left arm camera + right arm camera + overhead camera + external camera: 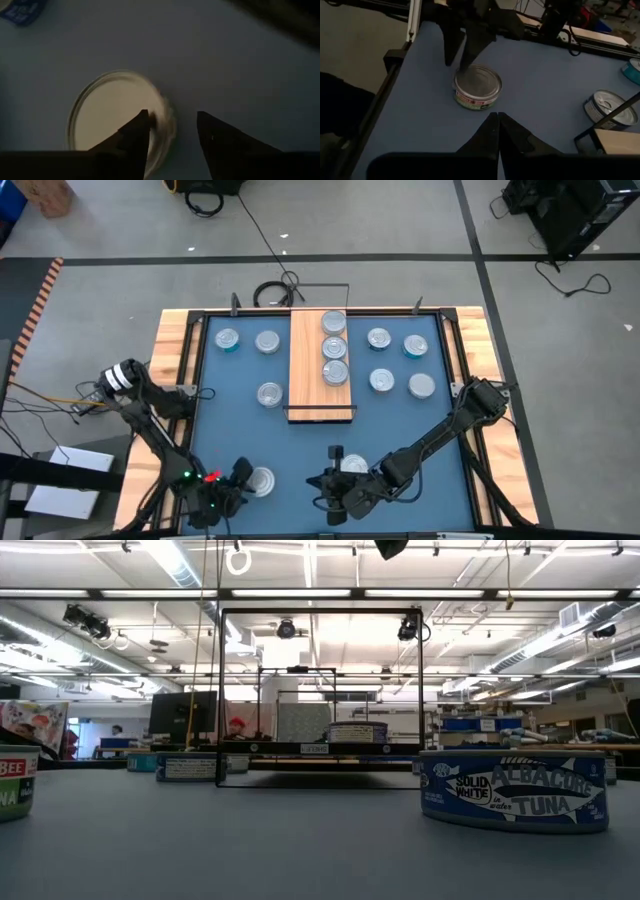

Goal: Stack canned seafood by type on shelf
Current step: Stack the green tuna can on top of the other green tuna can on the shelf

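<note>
A tin of canned seafood (262, 480) with a silver top and a green and red label (477, 87) stands near the table's front edge. My left gripper (172, 125) hovers open over it from the left, one finger over the tin's top and the other past its rim. To its right my right gripper (497, 117) is shut and empty, next to a blue tuna tin (352, 465). The shelf (310, 385), a light-wood board, lies at the far middle and carries three tins (334, 348) in a row. My left gripper has one finger (136, 131) over the tin's silver top (107, 112) near its rim, coming slanting down from the table's left. I cannot tell whether that finger touches the tin. The tin stands flat on the table.
Three loose tins (267, 342) stand on the blue table left of the shelf, and several (381, 380) stand right of it. A black frame (200, 330) and wooden borders (170, 350) edge the table. Bare blue surface lies between the shelf and my grippers.
</note>
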Tool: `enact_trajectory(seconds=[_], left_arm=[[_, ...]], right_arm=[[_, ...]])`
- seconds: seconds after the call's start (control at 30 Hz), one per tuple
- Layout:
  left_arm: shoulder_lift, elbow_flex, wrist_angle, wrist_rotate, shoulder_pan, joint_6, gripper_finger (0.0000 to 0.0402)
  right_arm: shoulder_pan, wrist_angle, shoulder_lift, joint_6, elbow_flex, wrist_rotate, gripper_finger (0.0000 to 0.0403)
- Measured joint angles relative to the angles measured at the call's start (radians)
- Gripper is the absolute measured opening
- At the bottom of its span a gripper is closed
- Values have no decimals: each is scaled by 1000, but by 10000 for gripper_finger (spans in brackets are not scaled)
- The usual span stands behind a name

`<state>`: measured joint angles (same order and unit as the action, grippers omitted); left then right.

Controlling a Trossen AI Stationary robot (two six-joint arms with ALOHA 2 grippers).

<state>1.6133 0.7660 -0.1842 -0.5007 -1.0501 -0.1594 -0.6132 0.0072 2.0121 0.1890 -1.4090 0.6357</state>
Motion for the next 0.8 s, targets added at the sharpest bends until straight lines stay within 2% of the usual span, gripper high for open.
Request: enact_trajectory(seconds=[0.13,0.23,0.53,0.8], left_arm=[[36,14,-44,-82,-2,2,164],[48,14,-51,-113,-1,1,146],[46,16,-43,-111,37,0,13],[51,102,-121,-53,67,21,2]], right_arm=[[0,22,0,-3,0,3,13],[0,26,0,-6,0,4,12],[0,25,0,-17,0,1,12],[3,29,0,-41,0,-12,31]])
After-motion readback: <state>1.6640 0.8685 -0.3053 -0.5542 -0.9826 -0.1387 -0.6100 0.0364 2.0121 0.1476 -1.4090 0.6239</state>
